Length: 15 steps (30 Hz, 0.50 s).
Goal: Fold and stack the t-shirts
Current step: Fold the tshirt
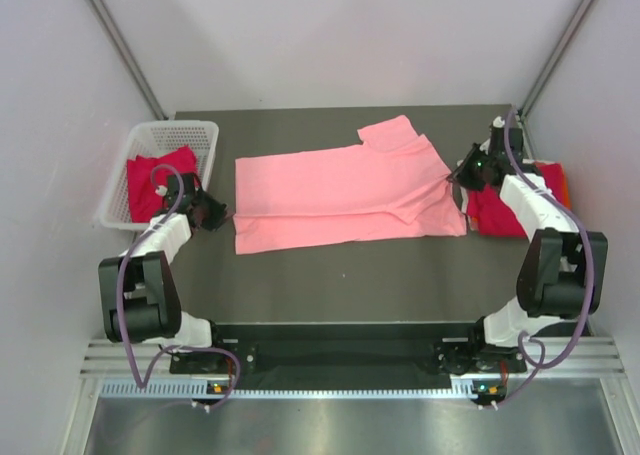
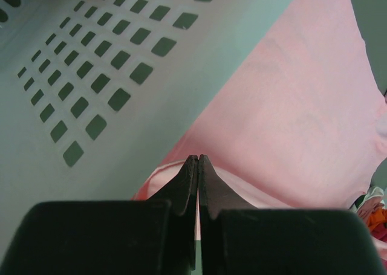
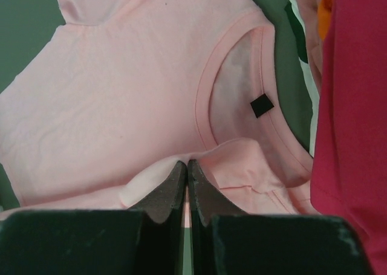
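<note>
A salmon-pink t-shirt (image 1: 340,195) lies spread across the dark table, folded lengthwise, collar to the right. My left gripper (image 1: 215,213) is at its left hem; in the left wrist view the gripper (image 2: 198,157) is shut, with pink cloth (image 2: 290,106) pinched up at the tips. My right gripper (image 1: 462,175) is at the shirt's right end; in the right wrist view the gripper (image 3: 187,162) is shut on a raised fold of the pink shirt (image 3: 121,106) beside the collar (image 3: 208,81). A crimson t-shirt (image 1: 160,183) lies in the basket. Folded crimson t-shirts (image 1: 510,213) lie at the right.
The white mesh basket (image 1: 205,133) stands at the table's left edge, close to my left gripper; its wall (image 2: 91,75) fills the upper left of the left wrist view. The crimson pile (image 3: 354,106), with orange cloth (image 3: 326,6) at its edge, lies right of my right gripper.
</note>
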### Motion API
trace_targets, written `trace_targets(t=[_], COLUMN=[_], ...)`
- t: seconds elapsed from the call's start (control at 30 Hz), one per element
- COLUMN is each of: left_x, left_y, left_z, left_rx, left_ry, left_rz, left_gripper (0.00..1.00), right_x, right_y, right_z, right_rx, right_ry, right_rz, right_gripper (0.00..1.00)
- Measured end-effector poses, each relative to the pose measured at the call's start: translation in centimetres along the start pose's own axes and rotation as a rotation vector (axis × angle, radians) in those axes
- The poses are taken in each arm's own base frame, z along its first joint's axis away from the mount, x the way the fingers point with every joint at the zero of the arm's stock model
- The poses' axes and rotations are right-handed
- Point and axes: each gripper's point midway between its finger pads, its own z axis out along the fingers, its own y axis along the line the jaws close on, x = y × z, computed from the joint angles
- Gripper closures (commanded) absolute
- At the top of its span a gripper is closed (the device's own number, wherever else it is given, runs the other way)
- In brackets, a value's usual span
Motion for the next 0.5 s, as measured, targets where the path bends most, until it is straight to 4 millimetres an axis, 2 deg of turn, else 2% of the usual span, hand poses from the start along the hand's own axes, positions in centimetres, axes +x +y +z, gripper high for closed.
trace_targets(t=[0.33,0.37,0.4,0.43,0.47,0.5], left_x=[-0.9,-1.0,-1.0,-1.1,-1.1,-1.2], left_y=[-1.1,-1.2,-1.3,-1.4,-1.4,-1.5], left_z=[1.1,1.2,1.3,1.3,1.4,1.4], left_rx=[0.035,0.041,0.045,0.049,0.051,0.053], left_ry=[-0.02,-0.022,-0.024,-0.026,-0.026,-0.027], left_rz=[-0.018,-0.017,-0.017,-0.015,-0.014,-0.006], left_gripper=[1.0,1.0,0.99,0.95,0.81,0.74], right_x=[-1.6,-1.7,-1.7,-1.8,-2.0,-2.2], right_y=[1.1,1.2,1.1,1.2,1.2,1.2], right_z=[2.8,3.1,3.3,3.5,3.8,4.1], right_rx=[0.016,0.019,0.024,0.028,0.032,0.033], right_ry=[0.003,0.005,0.006,0.006,0.005,0.002], right_rz=[-0.02,-0.021,-0.021,-0.02,-0.016,-0.017], right_gripper=[0.98,0.93,0.82,0.64,0.4,0.36])
